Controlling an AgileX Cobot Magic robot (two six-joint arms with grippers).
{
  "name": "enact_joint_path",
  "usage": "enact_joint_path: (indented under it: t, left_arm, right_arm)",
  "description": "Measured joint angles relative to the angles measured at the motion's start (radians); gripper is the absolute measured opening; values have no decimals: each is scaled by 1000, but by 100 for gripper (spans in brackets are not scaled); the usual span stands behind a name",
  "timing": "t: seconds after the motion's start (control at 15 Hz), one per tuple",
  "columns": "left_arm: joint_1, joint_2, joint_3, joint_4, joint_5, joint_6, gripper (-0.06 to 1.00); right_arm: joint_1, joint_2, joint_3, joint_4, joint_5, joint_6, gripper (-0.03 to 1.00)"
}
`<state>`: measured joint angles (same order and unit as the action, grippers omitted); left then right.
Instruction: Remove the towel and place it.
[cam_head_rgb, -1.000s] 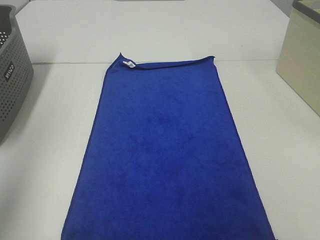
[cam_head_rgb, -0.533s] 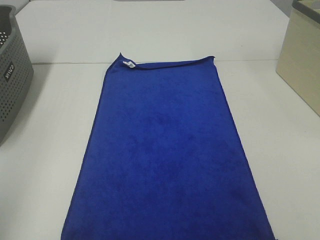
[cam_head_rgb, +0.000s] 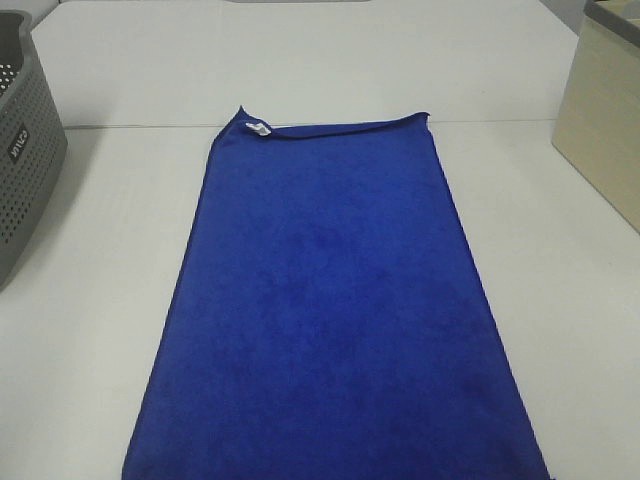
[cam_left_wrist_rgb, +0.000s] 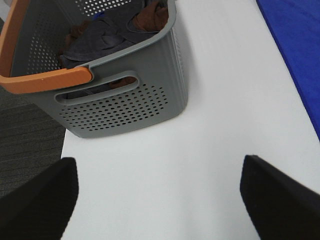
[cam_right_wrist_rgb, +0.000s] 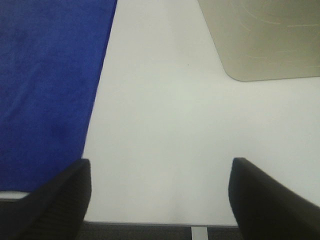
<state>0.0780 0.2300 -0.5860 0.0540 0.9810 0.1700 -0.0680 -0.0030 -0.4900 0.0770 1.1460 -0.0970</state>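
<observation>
The left gripper stands wide open, its dark fingertips spread apart over bare white table — holding nothing, touching nothing. The right gripper is likewise spread wide and empty above the table near its front edge.

The towel lies flat in the middle of the table, its white tag at the far left corner. A grey perforated basket with an orange handle sits well to its left, a beige box to its right.

Compared with a second ago, nothing has shifted — towel, basket and box lie as before.
</observation>
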Motion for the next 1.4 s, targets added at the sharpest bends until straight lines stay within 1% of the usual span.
enact_joint_path:
  t: [0.27, 0.33, 0.4, 0.47, 0.53, 0.67, 1.4]
  left_arm:
    - [0, -153, 38, 10, 7, -84, 83]
    - [0, -207, 38, -1, 19, -88, 83]
    - [0, -217, 38, -8, 28, -88, 83]
    - [0, -232, 46, -28, 61, -89, 83]
    - [0, -234, 56, -54, 95, -89, 83]
    - [0, -236, 67, -69, 98, -89, 83]
    - [-1, -236, 66, -72, 98, -88, 83]
  right_arm:
    - [0, -1, 9, 0, 3, -1, 75]
    - [0, -1, 14, 0, 1, -1, 75]
    - [0, -1, 14, 0, 1, -1, 75]
    - [0, -1, 14, 6, -4, -4, 75]
    - [0, -1, 15, 15, -6, -13, 75]
    - [0, -1, 29, 19, -26, -19, 75]
    - [0, -1, 31, 20, -28, -21, 75]
